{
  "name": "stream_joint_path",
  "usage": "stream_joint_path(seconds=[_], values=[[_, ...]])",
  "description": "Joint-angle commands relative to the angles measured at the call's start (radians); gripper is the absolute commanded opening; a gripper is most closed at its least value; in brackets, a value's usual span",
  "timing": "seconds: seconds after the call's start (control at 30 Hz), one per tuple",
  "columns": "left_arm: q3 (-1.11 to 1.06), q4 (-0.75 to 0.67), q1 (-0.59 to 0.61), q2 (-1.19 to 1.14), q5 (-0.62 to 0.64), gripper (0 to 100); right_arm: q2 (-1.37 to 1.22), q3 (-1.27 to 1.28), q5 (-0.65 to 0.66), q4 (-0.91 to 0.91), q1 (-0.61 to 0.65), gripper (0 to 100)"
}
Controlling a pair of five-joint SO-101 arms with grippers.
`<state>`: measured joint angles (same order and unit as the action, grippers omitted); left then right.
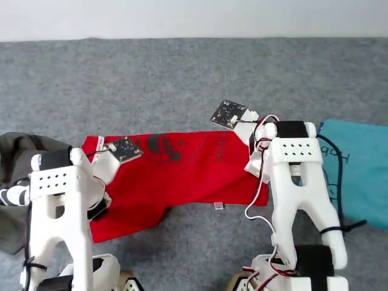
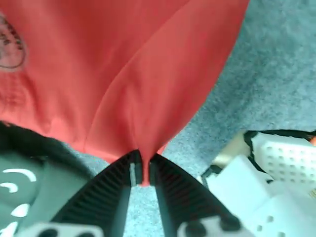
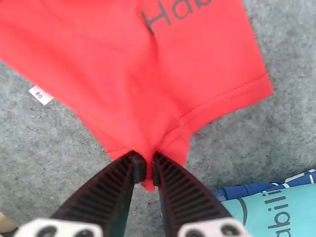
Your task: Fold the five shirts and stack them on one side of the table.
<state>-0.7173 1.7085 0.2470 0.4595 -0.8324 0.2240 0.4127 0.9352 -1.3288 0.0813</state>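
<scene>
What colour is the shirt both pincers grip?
The shirt is red with dark print; the high view shows it best.

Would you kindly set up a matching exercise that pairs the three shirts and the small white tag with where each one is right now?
Things:
1. red shirt
2. teal shirt
3. dark green shirt
4. white tag

Places:
a. left edge of the grey mat
b. pinched by the left claw and the right claw
c. on the grey mat, at the red shirt's edge
d. right edge of the grey mat

Pairs: 1-b, 2-d, 3-a, 4-c
</scene>
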Motion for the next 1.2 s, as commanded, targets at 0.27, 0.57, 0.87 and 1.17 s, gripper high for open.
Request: stream_joint_path(seconds=[0.27, 0.57, 0.87, 1.17], values=[[-0.002, -0.092, 0.006, 0.037, -0.006, 7, 0.041, 0.021, 0.006, 0.041, 0.018, 1.0], [-0.001, -0.083, 0.006, 0.038, -0.006, 7, 0.053, 0.025, 0.003, -0.016, 0.021, 8.6], [-0.001, -0.083, 0.006, 0.038, 0.017, 7, 0.054, 0.023, -0.046, -0.039, 0.021, 14.7], [0.004, -0.087, 0.006, 0.038, 0.037, 7, 0.054, -0.008, -0.048, -0.039, 0.021, 14.6]])
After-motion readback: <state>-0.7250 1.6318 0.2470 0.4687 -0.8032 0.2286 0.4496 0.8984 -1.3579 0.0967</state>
